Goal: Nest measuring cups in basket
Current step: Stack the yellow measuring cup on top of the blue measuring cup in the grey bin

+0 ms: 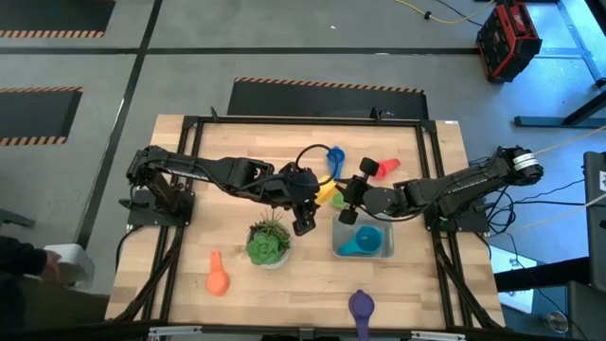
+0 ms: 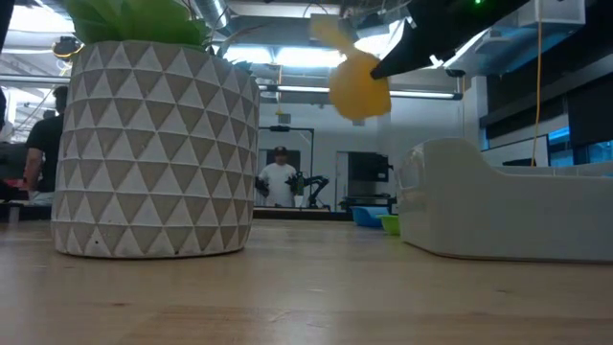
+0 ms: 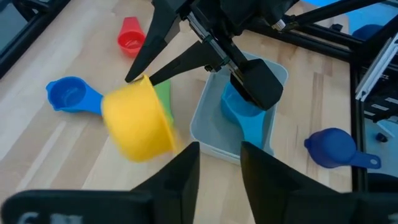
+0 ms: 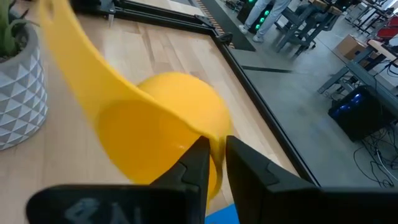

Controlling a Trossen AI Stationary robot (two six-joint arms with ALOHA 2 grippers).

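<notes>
The wooden desk (image 1: 189,275) carries everything, with both dark arms reaching in toward its middle. The potted plant (image 1: 269,242) in its white triangle-patterned pot stands near the front centre, and just beside it, toward the right arm's side, sits the translucent basket (image 1: 383,252), which already holds the teal measuring cup (image 1: 361,242). The right end effector (image 4: 212,148) hangs above the desk between the plant and the basket, its fingers pinched nearly together on the rim of the yellow measuring cup (image 3: 138,118), which is lifted clear of the surface with its handle sticking out to one side. The left end effector (image 3: 219,154) hovers close by, facing the yellow cup, its fingers a small gap apart and gripping nothing. Behind the lifted cup lie the blue measuring cup (image 1: 334,157), a green measuring cup (image 3: 163,94) mostly hidden beneath the yellow one, and the red measuring cup (image 1: 379,168). The orange measuring cup (image 1: 218,276) rests near the front left, and the purple measuring cup (image 1: 362,309) lies at the front edge.
</notes>
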